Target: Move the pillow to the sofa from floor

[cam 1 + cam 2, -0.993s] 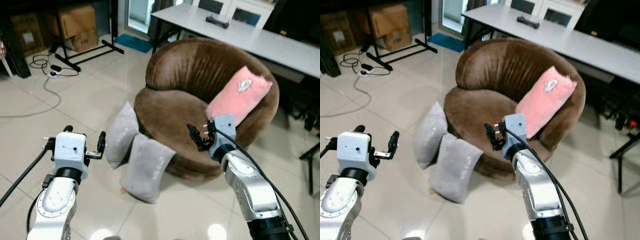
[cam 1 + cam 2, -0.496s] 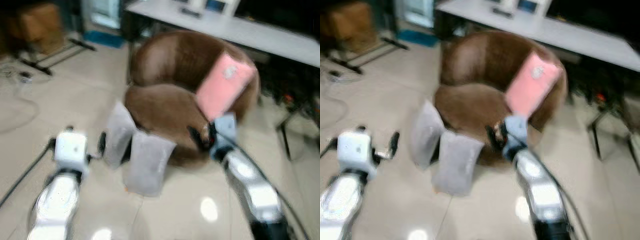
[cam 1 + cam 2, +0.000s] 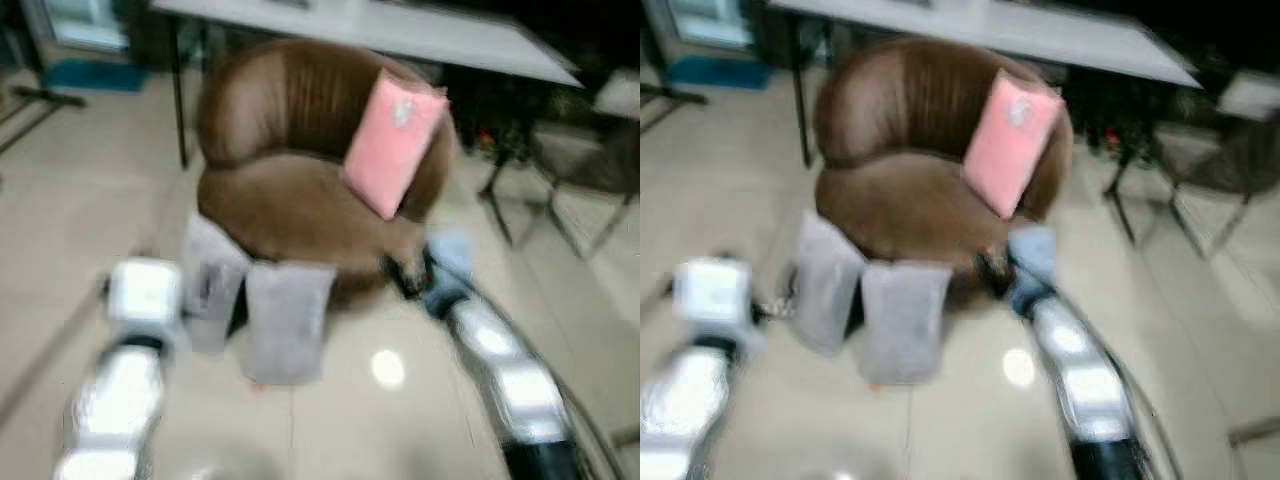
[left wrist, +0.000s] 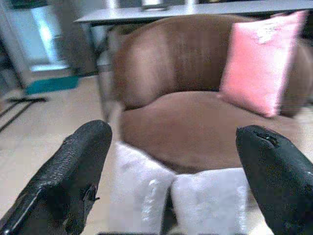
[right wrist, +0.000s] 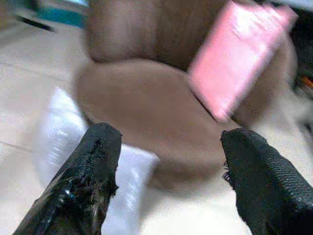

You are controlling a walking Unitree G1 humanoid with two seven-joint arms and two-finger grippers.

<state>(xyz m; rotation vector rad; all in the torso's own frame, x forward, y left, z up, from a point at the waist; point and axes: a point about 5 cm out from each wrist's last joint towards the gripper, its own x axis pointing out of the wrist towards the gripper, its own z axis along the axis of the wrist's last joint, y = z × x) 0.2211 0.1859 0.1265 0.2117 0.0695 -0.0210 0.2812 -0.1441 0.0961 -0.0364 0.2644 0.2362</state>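
Two grey pillows lean upright on the floor against the front of a round brown sofa point(image 3: 300, 190): the left pillow point(image 3: 208, 282) and the right pillow point(image 3: 287, 320). A pink pillow point(image 3: 392, 140) rests against the sofa's back on the right. My left gripper point(image 4: 171, 161) is held low, left of the grey pillows, open and empty. My right gripper point(image 5: 168, 161) hangs by the sofa's front right, open and empty. The eye views are blurred.
A long white table point(image 3: 400, 35) stands behind the sofa. Dark chair legs point(image 3: 520, 190) stand to the right. A teal mat point(image 3: 85, 72) lies at the far left. Glossy tiled floor point(image 3: 380, 400) lies in front.
The whole picture has swung, so the camera has moved; sofa and pillows now sit further left in view. Both grippers keep their places relative to each other.
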